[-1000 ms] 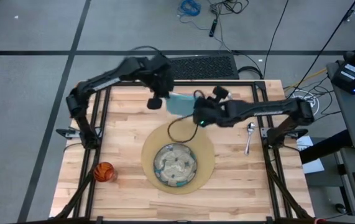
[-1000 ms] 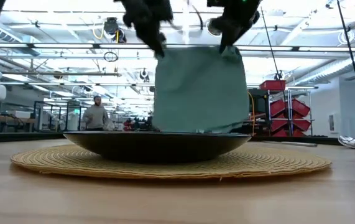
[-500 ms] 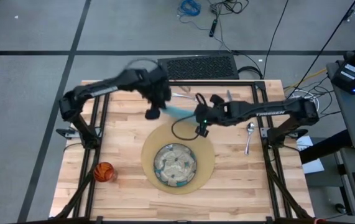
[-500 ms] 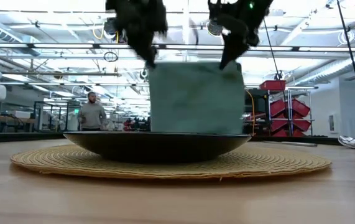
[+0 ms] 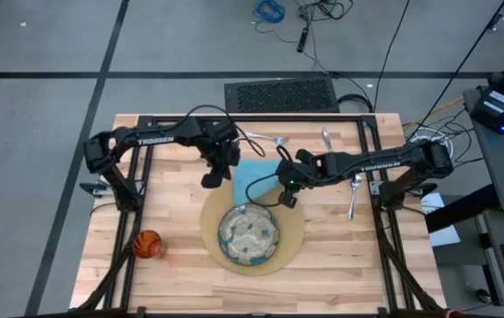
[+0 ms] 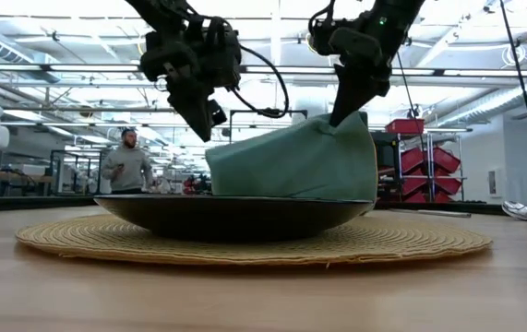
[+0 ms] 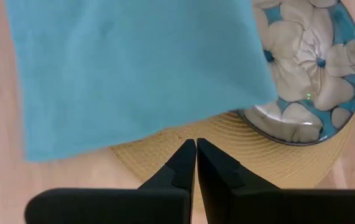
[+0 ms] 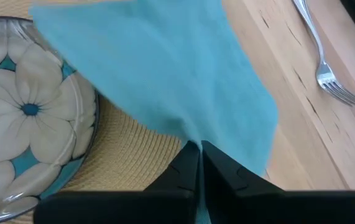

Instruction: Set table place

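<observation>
The light-blue napkin (image 5: 253, 175) slumps behind the patterned plate (image 5: 248, 234), over the far edge of the round tan mat (image 5: 294, 221). My right gripper (image 8: 200, 146) is shut on the napkin's high point (image 6: 332, 122). From there the cloth slopes down toward my left gripper (image 6: 206, 129). My left gripper (image 7: 196, 144) is shut with nothing between its fingers, and bare mat shows between its tips and the napkin's edge (image 7: 133, 134). The plate sits on the mat. The orange cup (image 5: 147, 243) stands near the table's left front. My right gripper pinches the napkin near a corner (image 8: 193, 132) between its two shut fingertips, slanting down from above. The cloth hangs slack below the fingers. Its lower part lies behind the plate, hidden in the low view.
A spoon (image 5: 354, 190) lies at the table's right. A fork (image 5: 265, 140) and a knife (image 5: 327, 137) lie along the far edge. Bare wood is open to the left of the mat and along the near edge. A person (image 6: 127, 166) stands far off in the room.
Both grippers have come down and toward the near edge, tipping more steeply. The napkin, which hung flat between them, has sunk. Its left top corner has come away from my left gripper and dropped. The right corner stays up in my right gripper.
</observation>
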{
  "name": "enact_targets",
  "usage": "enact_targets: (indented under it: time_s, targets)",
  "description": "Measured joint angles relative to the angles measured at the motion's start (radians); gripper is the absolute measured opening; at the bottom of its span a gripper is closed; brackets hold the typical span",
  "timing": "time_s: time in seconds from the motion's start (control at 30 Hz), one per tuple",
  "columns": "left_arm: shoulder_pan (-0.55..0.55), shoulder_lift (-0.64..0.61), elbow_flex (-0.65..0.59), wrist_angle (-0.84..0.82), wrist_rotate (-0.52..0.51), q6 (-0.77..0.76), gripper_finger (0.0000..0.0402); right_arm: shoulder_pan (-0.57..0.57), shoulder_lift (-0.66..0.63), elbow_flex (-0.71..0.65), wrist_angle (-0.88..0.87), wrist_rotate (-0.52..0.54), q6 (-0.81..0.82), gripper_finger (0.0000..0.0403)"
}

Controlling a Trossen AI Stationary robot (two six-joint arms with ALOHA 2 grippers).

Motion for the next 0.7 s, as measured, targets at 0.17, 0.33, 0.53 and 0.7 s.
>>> enact_targets:
  time_s: [0.17, 0.33, 0.53, 0.7]
  targets:
    - [-0.029, 0.0, 0.0, 0.0, 0.004, -0.133, 0.0007, -0.013, 0.0, 0.0, -0.036, -0.021, 0.0, 0.0]
    - [-0.124, 0.0, 0.0, 0.047, 0.02, -0.292, 0.0035, -0.045, 0.0, 0.0, -0.055, -0.055, -0.008, 0.0]
    - [-0.283, 0.001, -0.024, 0.229, -0.195, -0.408, 0.0042, -0.105, 0.0, 0.0, -0.054, -0.093, -0.07, 0.0]
    - [-0.34, 0.002, -0.025, 0.288, -0.397, -0.418, 0.0042, -0.155, 0.0, 0.0, -0.053, -0.152, -0.123, 0.0]
